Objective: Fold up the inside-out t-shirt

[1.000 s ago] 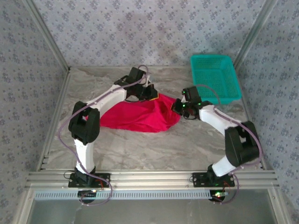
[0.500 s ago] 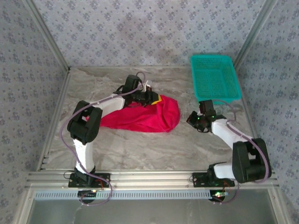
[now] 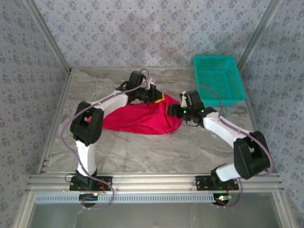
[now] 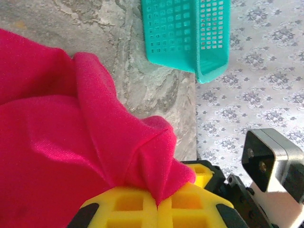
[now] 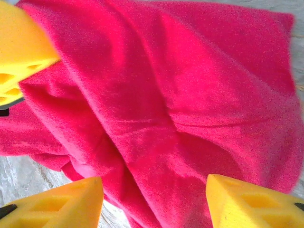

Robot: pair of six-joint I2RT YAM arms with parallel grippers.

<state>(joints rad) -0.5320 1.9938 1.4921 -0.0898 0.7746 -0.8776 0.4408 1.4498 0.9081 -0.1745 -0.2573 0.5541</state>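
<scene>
Now: red t-shirt (image 3: pixel 137 121) lies bunched mid-frame on the tabletop (image 3: pixel 142 152). Right fingers (image 5: pixel 61 204) spread apart at its right edge, not clamped. Left fingers (image 4: pixel 128 206) pinched together on a fold at its far edge. Teal basket (image 3: pixel 218 78) upper right.

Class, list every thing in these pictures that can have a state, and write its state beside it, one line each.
inside-out t-shirt: crumpled on the table, not yet folded, one fold pinched up.
left gripper: shut on the t-shirt's fold.
right gripper: open, jaws wide apart over the shirt's cloth.
teal basket: upright, apart from the shirt.
</scene>
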